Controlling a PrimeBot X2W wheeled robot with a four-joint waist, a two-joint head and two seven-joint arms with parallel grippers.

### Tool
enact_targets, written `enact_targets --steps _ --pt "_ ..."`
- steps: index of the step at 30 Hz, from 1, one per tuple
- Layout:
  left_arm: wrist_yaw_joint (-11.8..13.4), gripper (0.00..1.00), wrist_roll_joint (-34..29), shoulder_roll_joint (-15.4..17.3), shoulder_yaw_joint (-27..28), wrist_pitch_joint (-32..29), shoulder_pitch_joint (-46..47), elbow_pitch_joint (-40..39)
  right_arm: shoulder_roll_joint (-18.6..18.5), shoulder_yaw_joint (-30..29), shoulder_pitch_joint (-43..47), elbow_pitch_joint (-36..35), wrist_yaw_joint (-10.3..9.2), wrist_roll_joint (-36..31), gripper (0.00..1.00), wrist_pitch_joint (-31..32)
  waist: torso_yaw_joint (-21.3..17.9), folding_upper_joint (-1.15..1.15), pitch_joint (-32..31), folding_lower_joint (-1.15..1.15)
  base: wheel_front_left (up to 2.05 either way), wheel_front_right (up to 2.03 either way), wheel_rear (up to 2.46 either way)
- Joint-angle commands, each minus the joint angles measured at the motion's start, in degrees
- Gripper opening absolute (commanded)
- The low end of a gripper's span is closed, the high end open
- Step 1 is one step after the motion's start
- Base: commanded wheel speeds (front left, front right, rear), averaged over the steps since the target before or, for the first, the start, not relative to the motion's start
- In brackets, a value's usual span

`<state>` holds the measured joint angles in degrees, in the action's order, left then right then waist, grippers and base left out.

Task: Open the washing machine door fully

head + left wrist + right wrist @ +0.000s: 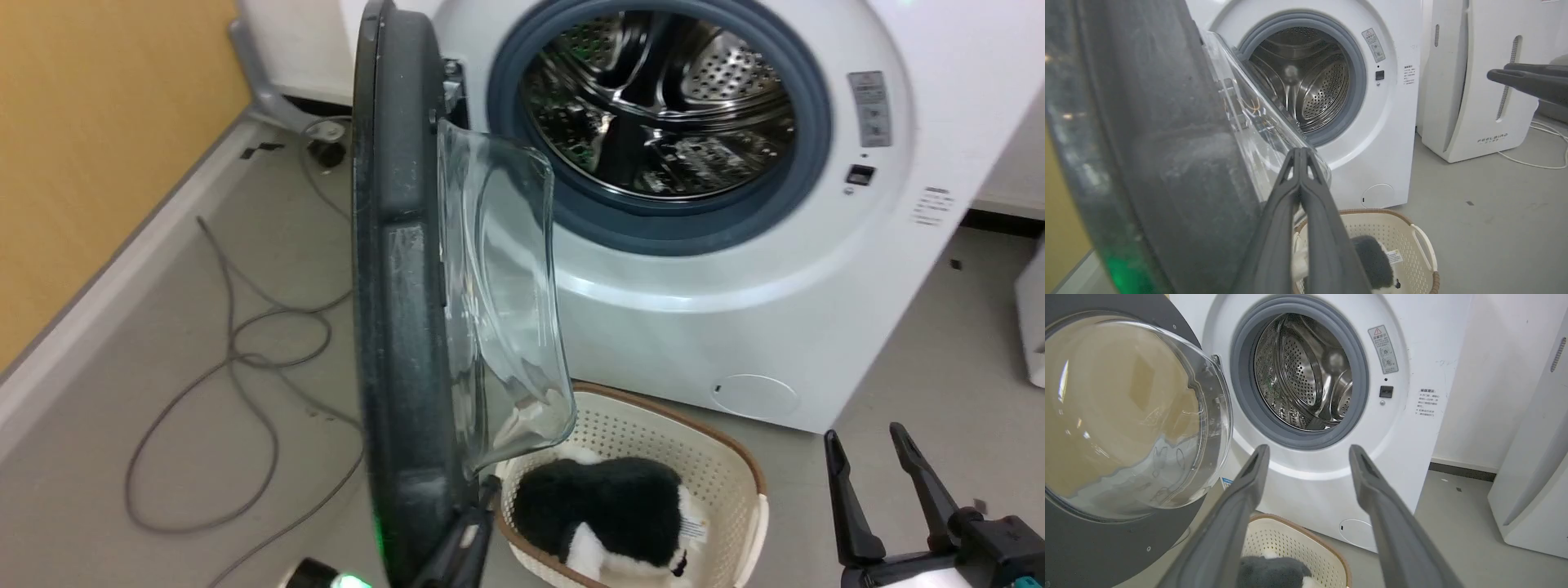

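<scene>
Left of the washing machine [735, 327], grey cables [237, 359] loop over the floor. The washing machine door [400, 327] stands swung out from the machine's left side, roughly square to its front. Its clear glass bowl [506, 310] bulges toward the drum opening. The left gripper [1300, 152] is in front of the machine beside the door's dark inner face, fingers pressed together with nothing seen between them. The steel drum [653, 98] lies exposed inside the grey gasket [669, 224]. Before the machine's front sits a cream laundry basket [702, 445] holding a black-and-white plush toy [604, 506]. In front of the machine's right corner, the right gripper [864, 433] hovers, fingers spread apart, holding nothing.
</scene>
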<state>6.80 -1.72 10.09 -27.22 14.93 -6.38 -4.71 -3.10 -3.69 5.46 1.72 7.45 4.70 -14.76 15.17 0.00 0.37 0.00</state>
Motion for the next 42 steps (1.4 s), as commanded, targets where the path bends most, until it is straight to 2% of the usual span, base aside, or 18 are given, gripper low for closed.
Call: enact_targets --steps 1,8,17,33,42 --pt "0.9 0.0 0.39 0.64 1.23 0.05 -0.6 -0.51 0.23 -0.23 0.49 -0.29 0.03 0.11 1.0 -0.24 1.35 0.0 0.35 0.0 0.0 0.0 0.0" --pt "3.25 0.0 2.61 2.85 6.69 -0.75 -0.82 -0.29 0.23 -0.1 0.15 -0.14 0.03 -0.29 1.0 -0.24 2.92 0.0 0.79 0.0 0.0 0.0 0.0" --pt "6.95 0.0 8.46 6.21 17.8 -1.12 -1.07 2.88 0.23 -0.47 0.37 -0.28 0.03 -1.41 1.0 -0.24 1.7 0.0 1.52 0.0 0.0 0.0 0.0" --pt "8.57 0.0 17.1 9.76 31.77 -0.1 5.62 11.51 0.23 -1.37 -1.72 -1.1 0.03 -3.43 1.0 -0.24 -1.22 0.0 6.57 0.0 0.0 0.0 0.0" --pt "7.7 0.0 19.47 12.26 38.78 0.05 11.09 16.54 0.23 -2.12 -3.32 -1.44 0.03 -4.3 1.0 -0.24 -2.35 0.0 9.48 0.0 0.0 0.0 0.0"
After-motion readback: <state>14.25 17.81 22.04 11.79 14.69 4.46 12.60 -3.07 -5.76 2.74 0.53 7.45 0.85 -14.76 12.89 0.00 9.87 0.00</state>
